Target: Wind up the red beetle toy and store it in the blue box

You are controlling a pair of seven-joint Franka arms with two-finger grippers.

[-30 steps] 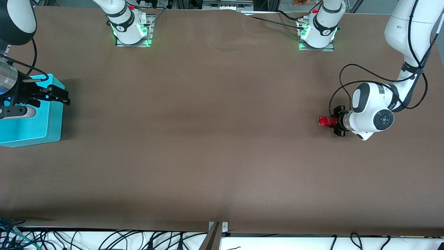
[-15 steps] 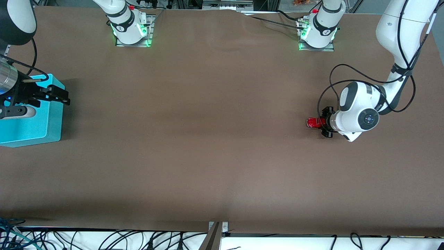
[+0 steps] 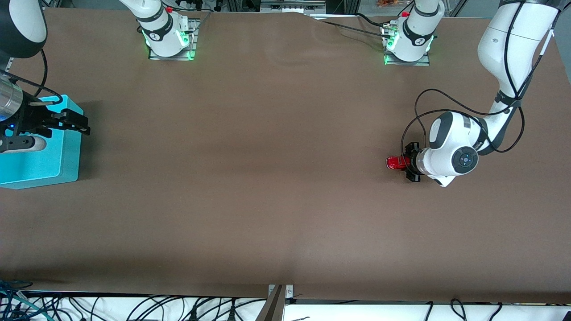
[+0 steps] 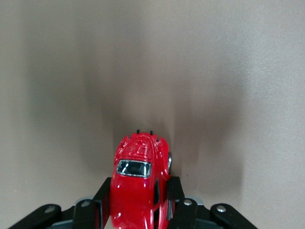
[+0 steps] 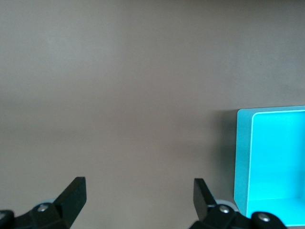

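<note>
The red beetle toy (image 3: 392, 162) is down at the brown table cloth near the left arm's end of the table. My left gripper (image 3: 403, 163) is shut on it, lying low and level. In the left wrist view the toy (image 4: 138, 181) sticks out tail first between the black fingers (image 4: 104, 195), which press on its two sides. The blue box (image 3: 44, 151) stands at the right arm's end of the table, its open inside turquoise (image 5: 276, 152). My right gripper (image 3: 78, 124) hangs open over the box's wall that faces the middle of the table, nothing between its fingertips (image 5: 138, 186).
The two arm bases (image 3: 169, 40) (image 3: 408, 42) with green lights stand at the table's edge farthest from the front camera. Cables (image 3: 134, 307) hang along the nearest edge. A wide stretch of brown cloth (image 3: 250, 156) lies between toy and box.
My left gripper has slid along the table toward the right arm's end, taking the red beetle toy with it. The right arm has stayed still.
</note>
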